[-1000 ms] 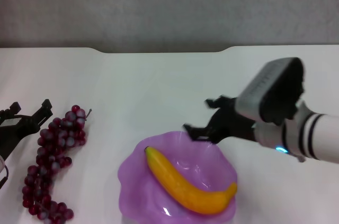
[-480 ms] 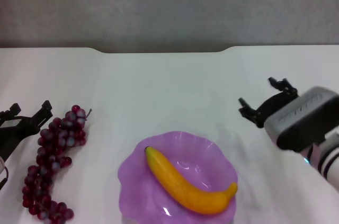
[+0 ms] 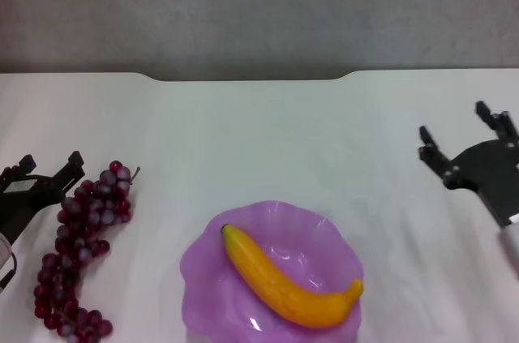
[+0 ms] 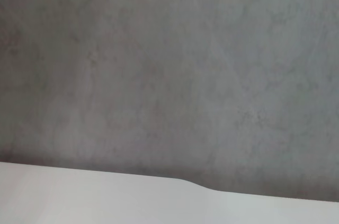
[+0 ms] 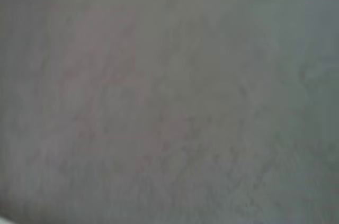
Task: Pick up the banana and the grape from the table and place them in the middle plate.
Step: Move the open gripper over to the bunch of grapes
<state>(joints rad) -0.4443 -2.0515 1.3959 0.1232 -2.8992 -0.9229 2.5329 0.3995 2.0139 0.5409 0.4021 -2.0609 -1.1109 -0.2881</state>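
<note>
Purple scalloped middle plate point(image 3: 197, 266) now holds the banana point(image 3: 285, 281), lying diagonally across the dish w/ its greenish tip toward the robot's left. Right gripper point(image 3: 463, 139) has pulled away from the plate over the last second: a second ago it hung at the plate's far rim, half a sec ago it was midway out, and now it sits well apart at the table's right side, fingers spread and holding nothing. Banana hasn't shifted since release, so that half of the job looks done.

Grape point(image 3: 77, 250) bunch is untouched on the white table point(image 3: 259, 132), well left of the plate, stem end pointing away from the robot. Left gripper point(image 3: 40, 177) waits just beside the bunch's upper end, fingers apart and empty, position about the same as a second ago.

Judgement: w/ the right arm clearing out, next move falls to the left arm: close on the bunch, lift, carry it to the plate beside the banana. Loose hanging grapes may sag or drag.

Wrist views show only grey wall, plus a strip of table edge in the left one.
</note>
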